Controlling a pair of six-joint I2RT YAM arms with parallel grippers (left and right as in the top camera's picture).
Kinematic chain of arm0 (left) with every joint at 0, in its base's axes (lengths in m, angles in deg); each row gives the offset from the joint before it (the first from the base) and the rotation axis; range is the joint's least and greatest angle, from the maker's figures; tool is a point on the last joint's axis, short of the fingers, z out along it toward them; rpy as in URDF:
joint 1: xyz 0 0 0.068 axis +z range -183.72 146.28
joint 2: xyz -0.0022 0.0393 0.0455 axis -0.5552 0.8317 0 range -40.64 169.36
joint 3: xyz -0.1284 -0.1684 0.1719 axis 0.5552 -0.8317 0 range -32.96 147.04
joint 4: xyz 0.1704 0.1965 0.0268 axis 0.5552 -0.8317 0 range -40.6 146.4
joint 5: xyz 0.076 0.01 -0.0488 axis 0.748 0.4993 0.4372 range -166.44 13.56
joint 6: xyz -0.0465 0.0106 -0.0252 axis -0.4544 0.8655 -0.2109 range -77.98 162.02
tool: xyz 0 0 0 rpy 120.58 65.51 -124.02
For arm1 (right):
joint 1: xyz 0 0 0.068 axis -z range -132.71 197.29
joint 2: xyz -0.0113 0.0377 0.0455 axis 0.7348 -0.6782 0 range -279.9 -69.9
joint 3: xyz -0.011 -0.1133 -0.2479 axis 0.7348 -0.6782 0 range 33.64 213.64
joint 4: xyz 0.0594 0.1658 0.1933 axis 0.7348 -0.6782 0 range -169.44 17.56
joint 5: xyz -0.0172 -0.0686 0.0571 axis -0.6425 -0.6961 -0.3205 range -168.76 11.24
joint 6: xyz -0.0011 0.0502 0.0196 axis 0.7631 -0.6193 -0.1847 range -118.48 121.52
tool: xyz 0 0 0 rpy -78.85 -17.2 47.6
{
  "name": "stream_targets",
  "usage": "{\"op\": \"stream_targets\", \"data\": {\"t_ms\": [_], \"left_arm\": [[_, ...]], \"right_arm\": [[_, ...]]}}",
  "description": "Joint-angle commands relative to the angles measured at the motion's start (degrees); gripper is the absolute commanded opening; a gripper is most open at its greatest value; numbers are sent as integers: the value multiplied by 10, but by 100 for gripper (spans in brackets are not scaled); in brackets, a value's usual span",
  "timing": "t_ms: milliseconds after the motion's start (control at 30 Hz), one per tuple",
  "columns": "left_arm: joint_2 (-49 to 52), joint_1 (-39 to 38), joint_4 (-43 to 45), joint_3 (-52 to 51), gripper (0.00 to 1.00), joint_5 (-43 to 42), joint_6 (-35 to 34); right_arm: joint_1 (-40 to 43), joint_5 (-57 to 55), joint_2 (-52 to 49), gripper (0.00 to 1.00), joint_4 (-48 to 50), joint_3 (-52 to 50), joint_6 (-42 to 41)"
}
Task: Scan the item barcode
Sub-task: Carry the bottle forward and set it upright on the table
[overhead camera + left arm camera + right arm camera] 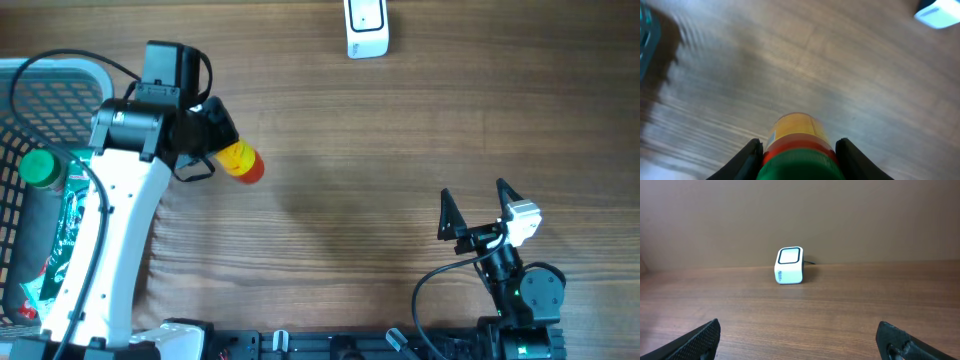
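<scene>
The wooden table (400,150) is taken in first, with one mesh basket (55,110) parked at its left edge. Two grippers are counted. The left gripper (222,150) is clamped on the yellow-and-red bottle (796,131), which is carried just right of the basket over bare wood. It is lifted clear of the table. The right gripper (473,192) is spread wide with nothing between its jaws, and it is kept well apart from the bottle at the near right of the table.

Now the key line: the bottle's long axis runs straight out along the left wrist, red end leading. One scanner (366,28) is found at the far edge, ahead and off to the right of that leading end. A swing rightward and outward is judged to be needed, and it falls to the left side, since the item is already in its grasp.

No barcode can be made out on the bottle. Inside the basket, one green-capped bottle (40,168) and at least one green packet (70,225) are counted.
</scene>
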Motion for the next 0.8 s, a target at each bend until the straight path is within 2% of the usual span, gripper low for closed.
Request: {"op": "stream_targets", "data": {"t_ms": [0, 100, 267, 633, 767], "left_arm": [[5, -2, -7, 6, 39, 8, 8], [8, -2, -23, 6, 39, 8, 8], [30, -13, 10, 5, 38, 13, 9], [123, -103, 81, 5, 38, 99, 8], [160, -122, 86, 5, 38, 100, 4]], "right_arm": [[-3, -9, 3, 100, 3, -1, 6], [-3, -9, 3, 100, 3, -1, 6], [-3, -9, 3, 100, 3, -1, 6], [-3, -9, 3, 100, 3, -1, 6], [-3, -9, 3, 100, 3, -1, 6]]}}
